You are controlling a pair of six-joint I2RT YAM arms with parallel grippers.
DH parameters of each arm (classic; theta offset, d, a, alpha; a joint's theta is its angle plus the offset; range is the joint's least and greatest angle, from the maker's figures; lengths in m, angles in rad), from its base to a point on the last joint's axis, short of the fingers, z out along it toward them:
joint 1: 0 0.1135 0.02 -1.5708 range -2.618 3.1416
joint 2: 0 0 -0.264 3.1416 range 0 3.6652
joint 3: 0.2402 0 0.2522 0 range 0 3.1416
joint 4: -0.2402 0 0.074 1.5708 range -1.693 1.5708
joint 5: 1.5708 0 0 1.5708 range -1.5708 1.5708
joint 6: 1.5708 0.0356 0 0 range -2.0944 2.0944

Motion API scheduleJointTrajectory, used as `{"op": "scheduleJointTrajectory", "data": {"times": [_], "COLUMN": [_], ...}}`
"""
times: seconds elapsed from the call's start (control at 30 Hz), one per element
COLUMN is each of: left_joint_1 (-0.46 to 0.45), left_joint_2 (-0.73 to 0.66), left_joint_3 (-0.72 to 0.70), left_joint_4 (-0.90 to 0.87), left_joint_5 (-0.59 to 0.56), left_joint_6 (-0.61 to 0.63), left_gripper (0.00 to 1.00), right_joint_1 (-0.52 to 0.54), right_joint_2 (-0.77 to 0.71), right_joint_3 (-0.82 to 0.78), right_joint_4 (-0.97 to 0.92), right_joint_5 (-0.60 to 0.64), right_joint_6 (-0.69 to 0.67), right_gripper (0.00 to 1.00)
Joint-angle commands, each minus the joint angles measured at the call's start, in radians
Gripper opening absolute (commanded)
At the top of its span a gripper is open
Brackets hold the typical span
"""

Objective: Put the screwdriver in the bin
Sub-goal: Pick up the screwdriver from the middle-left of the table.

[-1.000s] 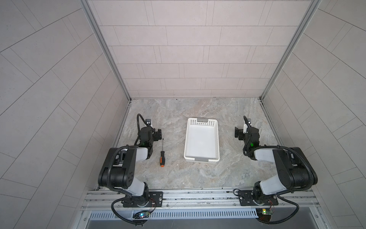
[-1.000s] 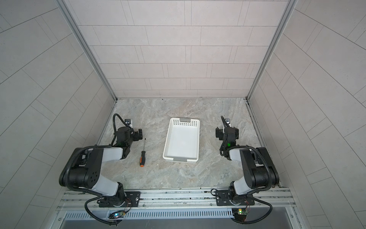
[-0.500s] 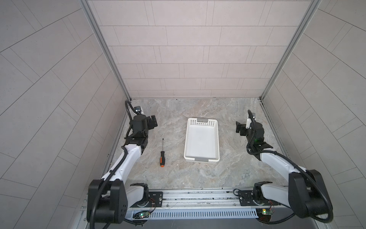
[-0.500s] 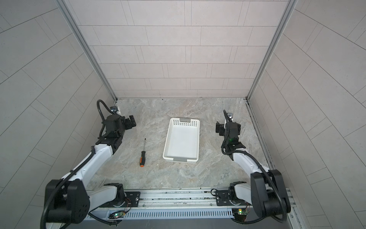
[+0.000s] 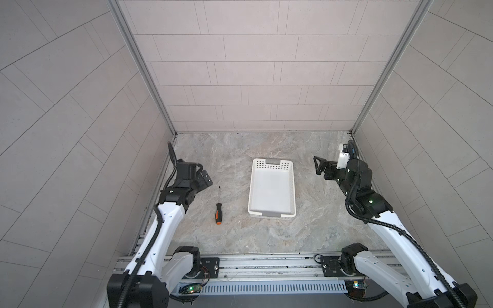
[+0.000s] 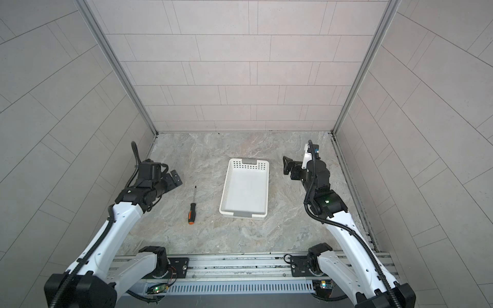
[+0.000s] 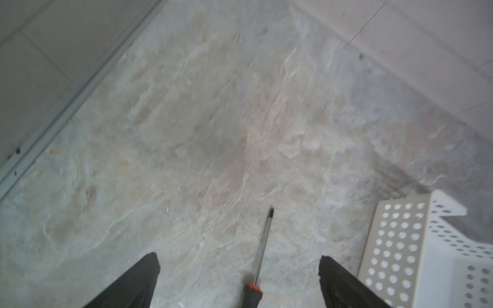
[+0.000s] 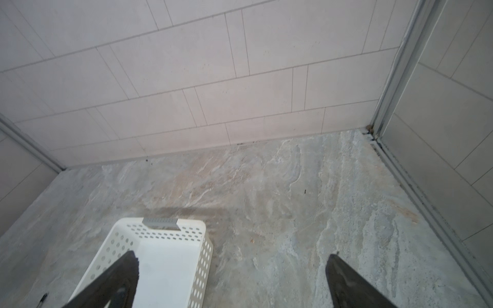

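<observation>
Both top views show one screwdriver (image 5: pixel 218 212), one bin (image 5: pixel 271 190).

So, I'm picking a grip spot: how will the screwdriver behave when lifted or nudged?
The screwdriver lies flat with a round-looking handle, so a nudge would probably roll it. Its thin metal shaft looks stiff. Held by the shaft, the heavier-looking handle may droop.

Found no readable text, brand, number or sign in any view. Looked over the bin (image 5: pixel 272 189), the screwdriver (image 5: pixel 218 213) and the small lit circuit board (image 5: pixel 190 289) below the front rail (image 5: pixel 266 262). Saw no legible marks on any of them, though the board possibly carried print too small to make out from that far off.
</observation>
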Motion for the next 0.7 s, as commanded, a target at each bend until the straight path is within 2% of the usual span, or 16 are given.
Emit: {"op": "scheduleJointTrajectory", "data": {"times": [0.0,0.1,0.17,0.37,0.53,0.67], "left_joint_1": [-0.061,-0.152,-0.192,-0.256,-0.288,-0.294], "left_joint_2": [-0.069,-0.110,-0.132,-0.153,-0.135,-0.118], "left_joint_3": [-0.039,-0.053,-0.078,-0.139,-0.185,-0.200], "left_joint_4": [-0.115,-0.186,-0.200,-0.227,-0.204,-0.142], "left_joint_5": [-0.021,-0.125,-0.153,-0.212,-0.205,-0.166], "left_joint_6": [-0.084,-0.128,-0.156,-0.221,-0.240,-0.190], "left_gripper": [0.99,0.99,0.99,0.99,0.99,0.98], "right_joint_1": [0.047,0.073,0.077,0.077,0.076,0.077], "right_joint_2": [-0.028,-0.052,-0.066,-0.084,-0.086,-0.101], "right_joint_3": [-0.014,-0.062,-0.101,-0.173,-0.234,-0.285], "right_joint_4": [-0.127,-0.160,-0.157,-0.141,-0.152,-0.125], "right_joint_5": [0.003,0.045,0.059,0.135,0.159,0.188], "right_joint_6": [0.022,0.027,0.029,0.017,0.026,0.017], "right_gripper": [1.00,1.00,1.00,1.00,1.00,1.00]}}
